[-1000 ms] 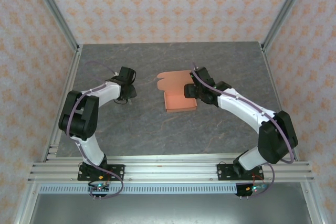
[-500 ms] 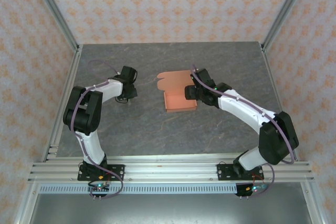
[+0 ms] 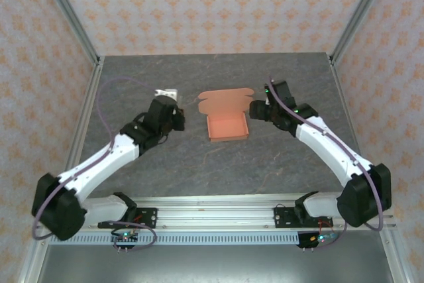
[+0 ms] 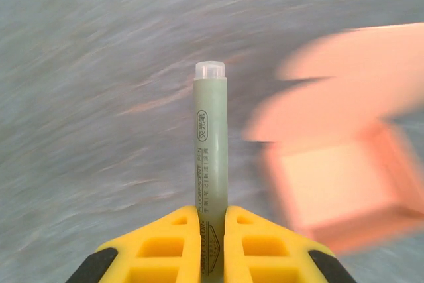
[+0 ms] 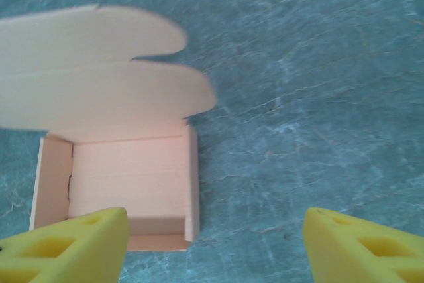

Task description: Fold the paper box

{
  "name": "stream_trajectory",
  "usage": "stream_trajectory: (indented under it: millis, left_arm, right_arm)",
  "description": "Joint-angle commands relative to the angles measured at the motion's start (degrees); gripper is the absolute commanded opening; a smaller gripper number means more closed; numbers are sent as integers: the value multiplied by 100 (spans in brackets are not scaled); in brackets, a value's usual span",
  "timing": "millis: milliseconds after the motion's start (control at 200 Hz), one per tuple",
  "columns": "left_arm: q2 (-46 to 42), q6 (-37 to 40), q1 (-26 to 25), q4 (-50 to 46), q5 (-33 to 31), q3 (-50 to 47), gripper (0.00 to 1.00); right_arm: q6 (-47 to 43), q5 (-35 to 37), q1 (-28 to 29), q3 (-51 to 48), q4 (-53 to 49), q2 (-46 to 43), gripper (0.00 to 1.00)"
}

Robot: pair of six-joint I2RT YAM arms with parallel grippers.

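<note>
The paper box point(image 3: 227, 126) is a salmon-orange shallow tray on the grey table, its lid flap point(image 3: 225, 101) lying open on the far side. My left gripper point(image 3: 168, 101) is to its left, shut on a pale green marker pen point(image 4: 211, 144) that sticks straight out between the yellow fingers point(image 4: 173, 240). In the left wrist view the box point(image 4: 344, 183) is blurred at the right. My right gripper point(image 3: 257, 109) stands open just right of the box. In the right wrist view its jaws point(image 5: 215, 230) straddle the box's right wall point(image 5: 192, 183) and bare table.
The grey marbled table point(image 3: 199, 170) is fenced by aluminium posts and patterned walls. A metal rail point(image 3: 212, 213) carrying both arm bases runs along the near edge. Bare tabletop lies in front of the box and at the far corners.
My left arm has risen and shifted slightly toward the box and its jaws have closed on the pen. My right gripper has drawn back off the box to its right.
</note>
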Motion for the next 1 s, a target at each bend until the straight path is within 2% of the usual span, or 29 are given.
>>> stream_trajectory:
  millis: [0, 90, 165, 275, 480, 666, 851, 996]
  left_arm:
    - [90, 1046, -693, 400, 248, -58, 12]
    - [638, 1942, -1232, 336, 334, 375, 11]
    - [1291, 2636, -1475, 3, 406, 925, 12]
    - [2184, 3401, -1584, -433, 331, 1713, 11]
    - [3493, 4486, -1574, -1259, -146, 2889, 11]
    - [4439, 4802, -1461, -1444, -441, 3383, 11]
    - [4873, 4818, -1308, -1181, -352, 3562, 13]
    - [4980, 4680, -1235, -1051, -345, 3521, 21]
  right_arm:
    - [52, -570, -390, -184, -171, -265, 71]
    - [256, -961, -691, -402, -40, -434, 71]
    - [300, -882, -738, -568, -22, -569, 71]
    - [268, -549, -741, -710, -151, -824, 71]
    - [235, -368, -739, -854, -240, -1001, 71]
    - [249, -290, -737, -836, -228, -1017, 71]
    - [261, -270, -741, -854, -224, -1018, 71]
    - [285, -199, -741, -906, -212, -1082, 71]
